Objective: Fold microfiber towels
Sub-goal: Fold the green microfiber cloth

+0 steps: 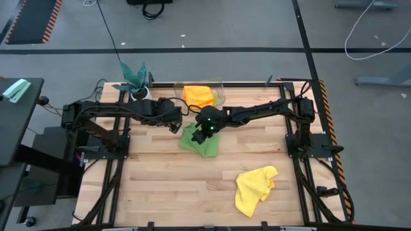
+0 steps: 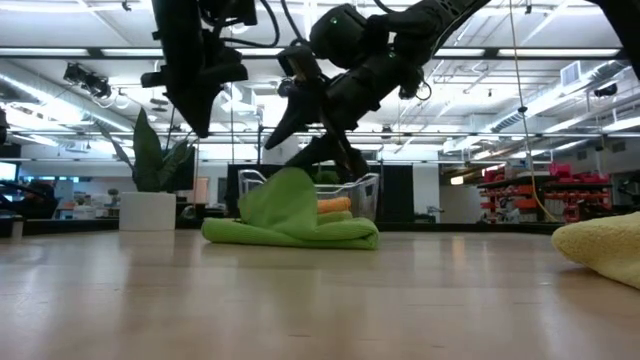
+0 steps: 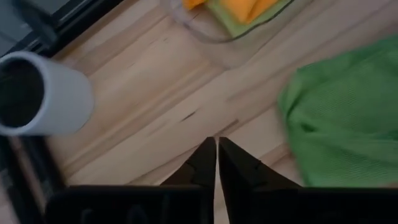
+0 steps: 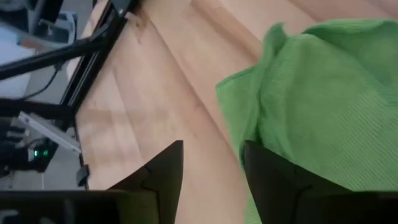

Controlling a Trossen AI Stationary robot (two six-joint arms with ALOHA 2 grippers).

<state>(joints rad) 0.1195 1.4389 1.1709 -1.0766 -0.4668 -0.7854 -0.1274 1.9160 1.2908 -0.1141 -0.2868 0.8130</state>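
Two robot arms are hovering over a green towel (image 1: 199, 140) on a wooden table (image 1: 192, 186).

The right gripper (image 4: 211, 165) is hanging just above the towel, fingers spread and holding nothing. The left gripper (image 3: 216, 155) is sitting beside it, pinched together and empty. A yellow towel (image 1: 255, 188) is lying well apart; an orange towel (image 1: 198, 95) is resting in a clear bin (image 1: 220, 90).

A green towel (image 1: 199, 140), a yellow towel (image 1: 255, 188) and an orange towel (image 1: 197, 95) sit on pale wood table (image 1: 167, 186).
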